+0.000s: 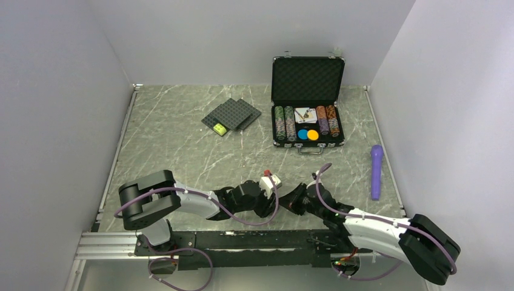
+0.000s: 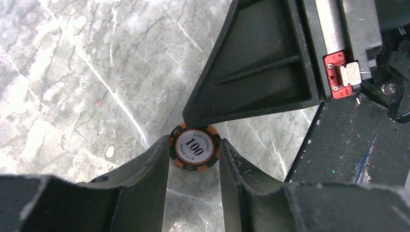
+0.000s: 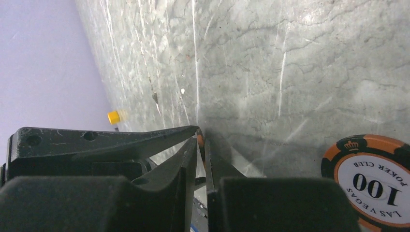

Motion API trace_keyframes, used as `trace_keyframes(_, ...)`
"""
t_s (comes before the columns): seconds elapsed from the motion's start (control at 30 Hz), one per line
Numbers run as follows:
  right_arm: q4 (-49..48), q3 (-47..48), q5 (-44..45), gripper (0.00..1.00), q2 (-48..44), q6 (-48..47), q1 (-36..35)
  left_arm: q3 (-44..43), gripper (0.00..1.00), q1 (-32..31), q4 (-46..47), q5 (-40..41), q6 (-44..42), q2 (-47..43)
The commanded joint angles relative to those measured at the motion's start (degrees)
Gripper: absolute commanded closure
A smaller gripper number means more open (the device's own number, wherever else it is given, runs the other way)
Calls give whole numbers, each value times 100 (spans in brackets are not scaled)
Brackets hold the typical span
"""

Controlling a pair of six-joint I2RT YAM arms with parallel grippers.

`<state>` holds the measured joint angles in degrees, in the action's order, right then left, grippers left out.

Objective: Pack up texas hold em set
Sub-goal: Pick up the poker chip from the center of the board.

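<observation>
**Operator:** What is the state of each tool?

**Guide:** Check the left wrist view first. You see the left tool clenched on an orange chip. One finger presses each side of the rim, and the printed face, marked 100, is turned toward that camera. Now check the right wrist view. The right tool is closed down to a thin slit, with an orange sliver of the chip's edge caught between its tips. In the left wrist view, one right finger meets the chip at its top left rim. Treat both tools as gripping the same chip.

**Operator:** Where is that chip in the scene?

**Guide:** It is near you, at the middle of the table, where the two arms meet. It is well apart from the briefcase.

**Operator:** Is there any other loose chip?

**Guide:** Yes. You see a second chip with the same print at the lower right of the right wrist view. It appears to lie flat on the table.

**Operator:** And the briefcase?

**Guide:** It stands open at the far right with its foam-lined lid upright. The tray holds chip stacks, cards, a blue disc and a yellow disc.

**Operator:** What else is on the table?

**Guide:** The studded plates lie left of the briefcase and carry a yellow-green brick. A purple cylinder lies along the right edge.
</observation>
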<state>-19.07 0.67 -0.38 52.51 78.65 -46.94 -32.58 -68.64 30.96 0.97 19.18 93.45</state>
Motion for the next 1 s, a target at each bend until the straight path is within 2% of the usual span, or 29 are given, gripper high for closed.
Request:
trace_keyframes(0.0, 64, -166, 258, 85, -145, -42, -23, 28, 63, -18, 393, -270, 72, -85)
trace_keyframes(0.23, -217, -219, 74, 85, 48, -133, -26, 66, 63, -8, 366, -182, 77, -138)
trace_keyframes(0.37, -184, -110, -122, 83, 216, -322, -27, 77, 64, -9, 398, -208, 77, -139)
trace_keyframes(0.57, -626, -150, -366, 80, 457, -396, -25, 110, 64, -3, 478, -253, 69, -134)
trace_keyframes(0.7, -444, -110, -368, 80, 475, -394, -39, 123, 63, 0, 452, -243, 43, -153)
trace_keyframes(0.83, -94, -106, -167, 78, 181, -395, -42, 87, 53, 0, 141, -164, -283, -345)
trace_keyframes(0.9, 175, -111, -48, 76, -56, -440, -36, 80, 42, 4, -121, -115, -470, -510)
trace_keyframes(0.97, 528, 77, 21, 74, -289, -547, -35, 95, 26, 15, -345, -121, -663, -674)
